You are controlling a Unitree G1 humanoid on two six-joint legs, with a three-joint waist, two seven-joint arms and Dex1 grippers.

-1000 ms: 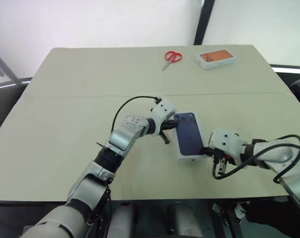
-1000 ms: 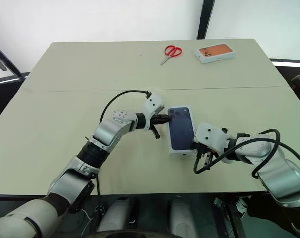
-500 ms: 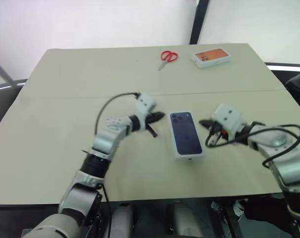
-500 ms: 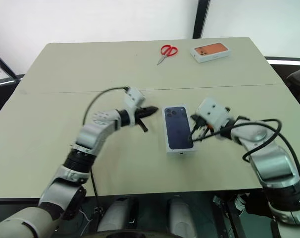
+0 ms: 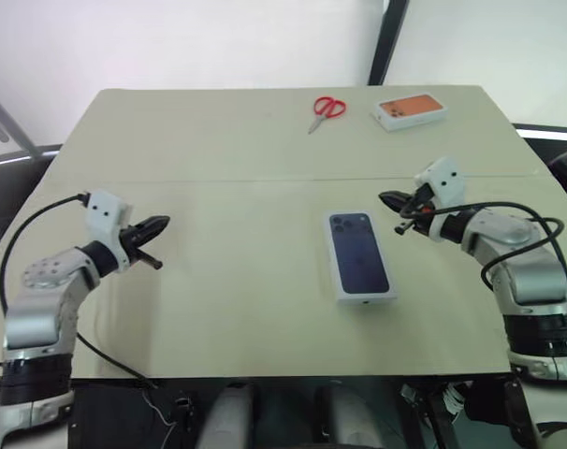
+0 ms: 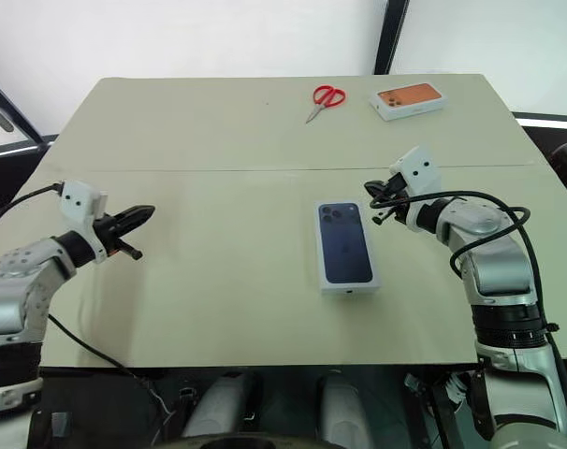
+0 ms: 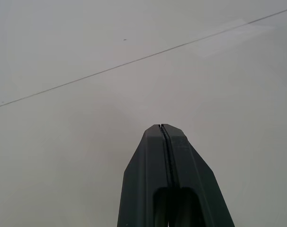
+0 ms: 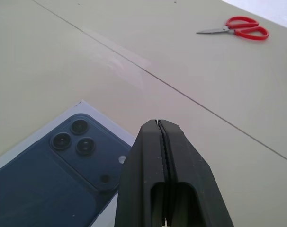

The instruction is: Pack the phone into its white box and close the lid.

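Observation:
The lid [image 5: 360,254], white-sided with a dark blue phone picture on top, lies flat in the middle of the table; it also shows in the right wrist view [image 8: 53,175]. The phone and the white box are hidden. My left gripper [image 5: 162,223] hangs shut and empty over bare table far to the left of the lid, and its closed fingertips [image 7: 161,126] point across the table seam. My right gripper [image 5: 385,197] is shut and empty, a little above the table just beyond the lid's far right corner, pointing left.
Red-handled scissors [image 5: 327,108] and a white box with an orange top [image 5: 411,109] lie at the far edge of the beige table [image 5: 218,309]. A seam [image 5: 218,181] runs across the tabletop behind both grippers.
My left gripper has swung well to the left, away from the lid's left edge. My right gripper has moved from the lid's near right side up to its far right corner. Both stayed shut.

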